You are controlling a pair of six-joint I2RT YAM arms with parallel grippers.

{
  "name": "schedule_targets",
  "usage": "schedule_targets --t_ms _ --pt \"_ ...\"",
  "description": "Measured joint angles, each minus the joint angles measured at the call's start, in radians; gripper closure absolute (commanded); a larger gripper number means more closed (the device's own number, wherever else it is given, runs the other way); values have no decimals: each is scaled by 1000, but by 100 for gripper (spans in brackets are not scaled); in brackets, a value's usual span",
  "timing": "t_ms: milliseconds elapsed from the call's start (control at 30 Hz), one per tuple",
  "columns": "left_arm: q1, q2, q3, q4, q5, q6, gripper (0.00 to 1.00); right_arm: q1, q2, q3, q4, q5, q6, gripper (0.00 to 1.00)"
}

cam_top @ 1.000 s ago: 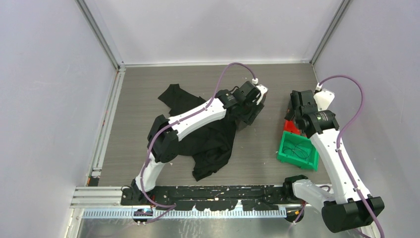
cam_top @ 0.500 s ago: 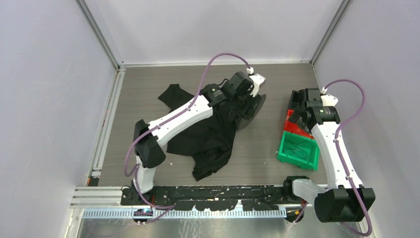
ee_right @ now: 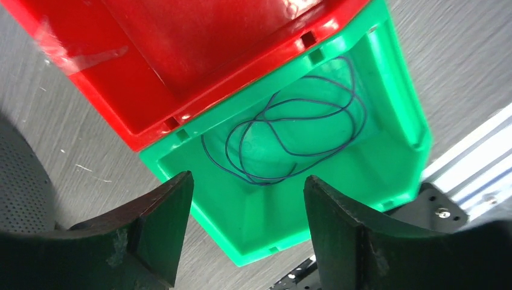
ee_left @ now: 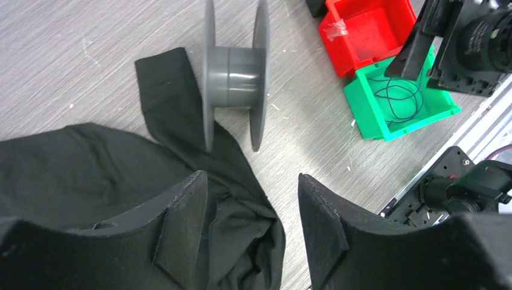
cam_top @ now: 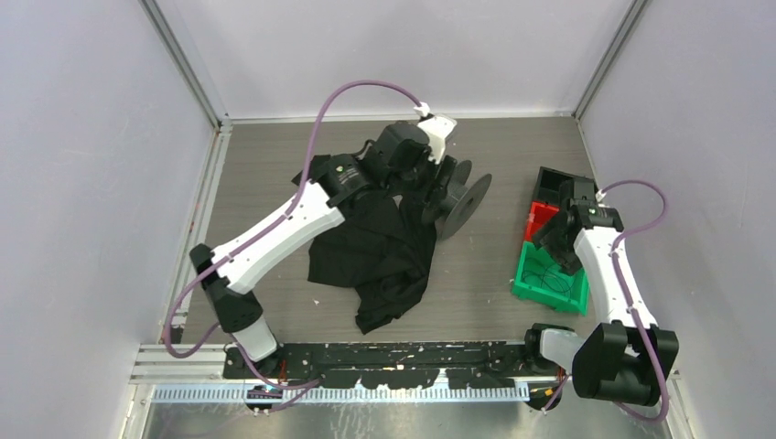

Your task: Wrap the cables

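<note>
The cables are one thin dark wire lying in loose loops on the floor of a green bin, also seen in the left wrist view as the wire and from above as the wire. My right gripper hangs open over the bin's near corner with nothing between its fingers; it shows from above as the right gripper. A bare grey spool lies on its side on the table, the same spool. My left gripper is open above black cloth just short of the spool, the left gripper.
A black garment sprawls across the table's middle, one edge under the spool's flange. A red bin butts against the green bin, and a black bin sits behind it. Side walls and the front rail bound the table.
My left arm has swung back and to the left, uncovering the spool. My right gripper has come down from the red and black bins to over the green bin, and its jaws have narrowed.
</note>
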Motion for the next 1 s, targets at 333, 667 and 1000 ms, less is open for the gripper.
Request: schedule_targets --t_ms 333,667,1000 --pt "56 -129 -127 16 -54 -6 42 -3 64 -245 198 -94 98 32" --pt "56 -134 -168 33 -55 -20 42 -3 144 -298 333 -89 122 95" --pt "59 -136 -175 39 -34 -5 44 -3 -55 -154 183 -44 95 100"
